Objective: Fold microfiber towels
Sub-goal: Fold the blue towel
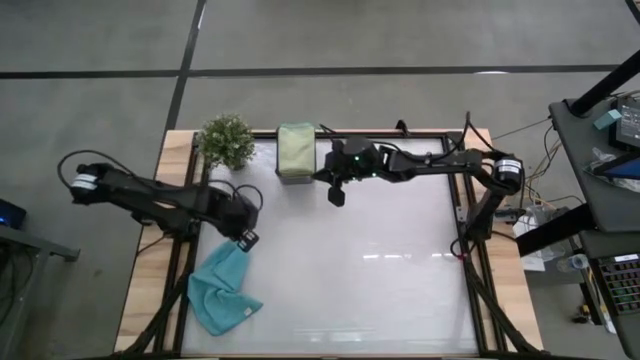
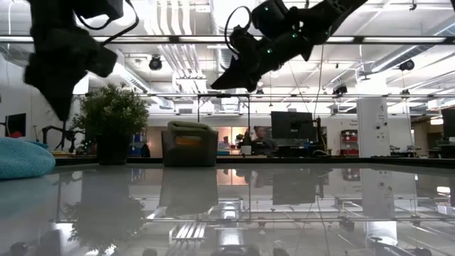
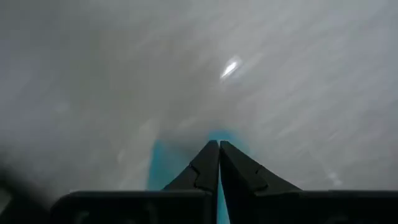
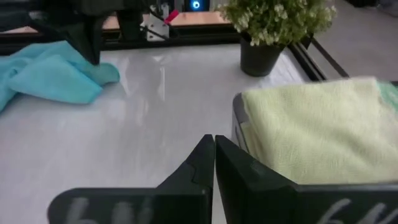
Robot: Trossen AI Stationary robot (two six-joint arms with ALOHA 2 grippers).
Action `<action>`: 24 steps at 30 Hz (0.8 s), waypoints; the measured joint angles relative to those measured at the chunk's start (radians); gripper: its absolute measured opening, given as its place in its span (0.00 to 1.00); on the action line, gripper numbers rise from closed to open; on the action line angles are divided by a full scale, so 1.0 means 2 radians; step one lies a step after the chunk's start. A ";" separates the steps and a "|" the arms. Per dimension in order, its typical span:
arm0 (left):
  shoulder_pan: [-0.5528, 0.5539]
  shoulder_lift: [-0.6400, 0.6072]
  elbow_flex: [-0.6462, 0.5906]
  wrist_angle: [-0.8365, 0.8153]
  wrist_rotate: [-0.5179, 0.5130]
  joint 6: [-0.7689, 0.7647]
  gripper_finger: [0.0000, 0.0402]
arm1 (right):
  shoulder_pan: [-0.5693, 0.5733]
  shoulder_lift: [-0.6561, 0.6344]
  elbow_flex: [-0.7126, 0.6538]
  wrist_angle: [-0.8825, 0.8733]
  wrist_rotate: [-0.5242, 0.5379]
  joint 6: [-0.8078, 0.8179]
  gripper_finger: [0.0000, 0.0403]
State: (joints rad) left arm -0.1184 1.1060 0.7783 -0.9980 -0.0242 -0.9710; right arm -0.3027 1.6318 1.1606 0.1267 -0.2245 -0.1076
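A light blue microfiber towel [image 1: 222, 290] lies crumpled on the white table near its left front corner; the right wrist view also shows this towel [image 4: 56, 74]. My left gripper [image 1: 247, 240] is shut and points down just above the towel's far corner [image 3: 163, 167], clear of it in the low view [image 2: 60, 107]. A sage green towel [image 4: 311, 124] lies folded in the dark grey box [image 1: 297, 152] at the table's far edge. My right gripper [image 1: 337, 195] hangs shut in the air [image 2: 217, 84] just right of the box, holding nothing.
A small potted plant [image 1: 226, 140] stands at the far left, beside the box. The table's glossy white top [image 1: 380, 280] spreads out to the right of the blue towel. Dark frame rails [image 1: 470, 260] run along the table's sides.
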 joint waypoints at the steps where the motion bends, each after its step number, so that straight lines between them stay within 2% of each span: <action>1: -0.007 0.010 0.011 -0.024 0.000 -0.015 0.00 | 0.000 -0.001 -0.006 0.005 0.000 0.002 0.02; 4: -0.023 0.038 0.029 -0.069 -0.001 -0.046 0.00 | 0.001 0.002 -0.018 0.015 0.000 0.003 0.02; 10: -0.029 0.065 0.030 -0.068 0.023 -0.049 0.03 | 0.002 0.001 -0.041 0.026 -0.001 0.010 0.02; 21: -0.030 0.069 -0.003 -0.068 0.021 -0.061 0.36 | 0.005 0.001 -0.063 0.026 -0.001 0.011 0.02; 24: -0.030 0.072 -0.020 -0.060 0.009 -0.062 0.41 | 0.005 0.001 -0.068 0.028 -0.001 0.011 0.02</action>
State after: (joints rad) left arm -0.1787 1.2491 0.7384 -1.1180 -0.0066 -1.0946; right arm -0.2920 1.6333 1.0250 0.1835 -0.2268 -0.0856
